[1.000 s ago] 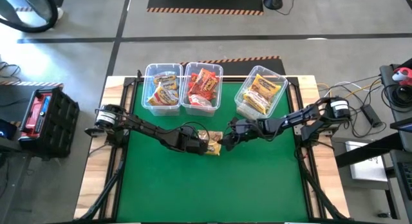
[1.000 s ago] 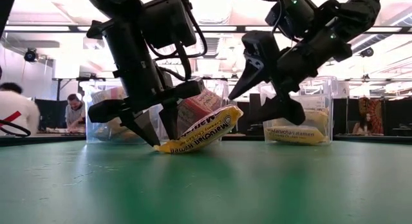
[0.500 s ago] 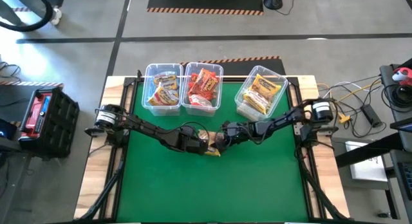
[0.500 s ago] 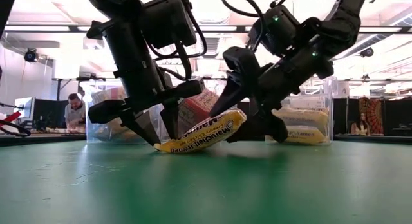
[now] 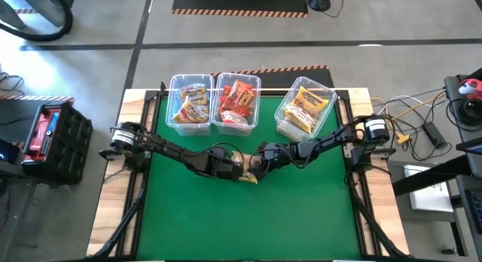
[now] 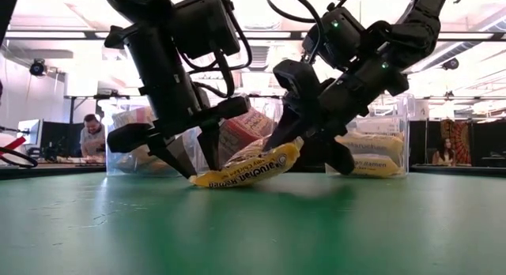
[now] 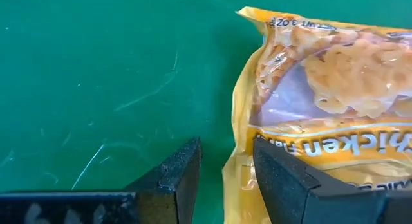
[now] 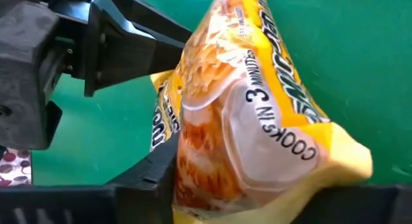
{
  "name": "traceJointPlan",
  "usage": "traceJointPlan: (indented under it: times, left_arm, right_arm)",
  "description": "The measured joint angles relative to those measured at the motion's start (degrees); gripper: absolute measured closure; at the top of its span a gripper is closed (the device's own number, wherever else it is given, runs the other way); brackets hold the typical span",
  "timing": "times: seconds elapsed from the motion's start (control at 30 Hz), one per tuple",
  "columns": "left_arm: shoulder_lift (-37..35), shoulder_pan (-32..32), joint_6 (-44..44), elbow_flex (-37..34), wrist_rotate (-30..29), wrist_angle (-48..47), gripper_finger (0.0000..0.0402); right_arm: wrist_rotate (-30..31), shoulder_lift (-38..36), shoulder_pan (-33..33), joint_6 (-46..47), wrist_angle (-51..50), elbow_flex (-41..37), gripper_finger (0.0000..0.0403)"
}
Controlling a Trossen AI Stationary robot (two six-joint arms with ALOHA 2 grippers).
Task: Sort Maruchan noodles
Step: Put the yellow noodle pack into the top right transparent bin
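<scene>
One yellow Maruchan noodle packet [image 6: 245,167] lies tilted on the green mat at mid-table. Its left end is on the mat and its right end is raised. My left gripper [image 6: 195,160] stands over the low end, pointing steeply down, fingers a little apart. My right gripper [image 6: 304,148] reaches in from the right and is closing on the raised end. More packets lie in three clear bins at the far edge. My left gripper has one finger [image 7: 283,179] down on the packet's low end [image 7: 241,179], close to its edge. The other finger [image 7: 170,182] stands on the mat beside it, with green showing between. That end stays on the mat. My right gripper has the packet's raised end [image 8: 212,185] between its two fingers. One finger [image 6: 286,121] is above it and one [image 6: 336,156] below. The fingers slant down from the table's right. The packet bulges between them, and its other end rests on the mat.
Three clear bins stand along the far edge: yellow packets in the left one [image 5: 190,104], red in the middle [image 5: 238,102], yellow in the right [image 5: 305,108]. The near half of the mat [image 5: 248,224] is bare. A person [image 6: 93,137] sits beyond the table.
My right gripper has moved down and toward the table's left, onto the packet's raised end, and is closing on it. The packet stays tilted with its low end on the mat under the left gripper.
</scene>
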Motion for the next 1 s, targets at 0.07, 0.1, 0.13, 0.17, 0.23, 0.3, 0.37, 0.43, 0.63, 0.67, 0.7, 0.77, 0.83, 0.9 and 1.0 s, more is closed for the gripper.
traceJointPlan:
  times: [0.07, 0.1, 0.13, 0.17, 0.23, 0.3, 0.37, 0.43, 0.63, 0.67, 0.7, 0.77, 0.83, 0.9, 1.0]
  left_arm:
    - [-1.14, -0.14, 0.91, -0.01, 0.04, -0.05, 0.0274]
    - [-1.62, -0.26, 1.37, -0.01, 0.04, -0.14, 0.0274]
    - [-2.24, -0.46, 1.48, -0.05, 0.15, -0.37, 0.0274]
    - [-2.82, -0.69, 1.47, -0.07, 0.87, -0.58, 0.0274]
    - [-4.27, -1.45, 1.45, -0.18, 1.90, -1.54, 0.0274]
    - [-5.67, -2.16, 1.52, -0.18, 1.84, -2.17, 0.0274]
    - [-6.77, -2.78, 1.64, -0.20, 1.15, -2.47, 0.0274]
    - [-7.95, -3.45, 1.64, -0.45, 0.65, -2.82, 0.0274]
    - [-9.99, -5.03, 0.36, -0.82, -1.23, -4.07, 0.0274]
    - [-10.09, -5.22, 0.20, -0.82, -1.57, -4.21, 0.0274]
    - [-10.15, -5.25, -0.07, -0.82, -1.67, -4.59, 0.0274]
    - [-10.24, -5.35, -0.67, -0.82, -1.77, -5.06, 0.0274]
    - [-10.24, -5.35, -1.17, -0.86, -1.79, -5.88, 0.0274]
    - [-10.24, -5.35, -1.42, -1.06, -1.81, -5.81, 0.0274]
    - [-10.26, -5.33, -1.84, -1.28, -1.91, -5.84, 0.0274]
  right_arm:
    - [-0.52, -0.15, 0.00, 0.00, -0.57, 0.00, 0.0245]
    - [-1.02, -0.27, 0.00, -0.04, -0.91, 0.00, 0.0252]
    - [-1.34, -0.34, 0.00, -0.28, -1.15, 0.00, 0.0260]
    - [-1.52, -0.51, 0.00, -0.48, -1.45, 0.00, 0.0266]
    - [-1.90, -1.45, 0.03, -1.46, -3.02, -0.07, 0.0277]
    - [-1.77, -2.68, 0.04, -2.51, -4.69, -0.07, 0.0284]
    - [-1.32, -4.01, 0.00, -3.72, -6.77, -0.07, 0.0292]
    - [-1.13, -5.53, -0.02, -4.97, -9.08, -0.11, 0.0298]
    - [-1.36, -11.43, 0.02, -8.02, -16.19, -0.13, 0.0312]
    - [-1.36, -12.68, 0.00, -8.52, -17.13, -0.13, 0.0315]
    - [-1.36, -13.92, 0.00, -9.10, -18.40, -0.13, 0.0317]
    - [-1.36, -16.54, 0.00, -10.36, -20.81, -0.13, 0.0324]
    - [-1.38, -19.09, 0.00, -11.90, -22.80, -0.13, 0.0333]
    - [-1.36, -21.05, 0.00, -12.90, -23.93, -0.13, 0.0343]
    - [-1.36, -21.84, -0.02, -13.57, -24.35, -0.13, 0.0358]
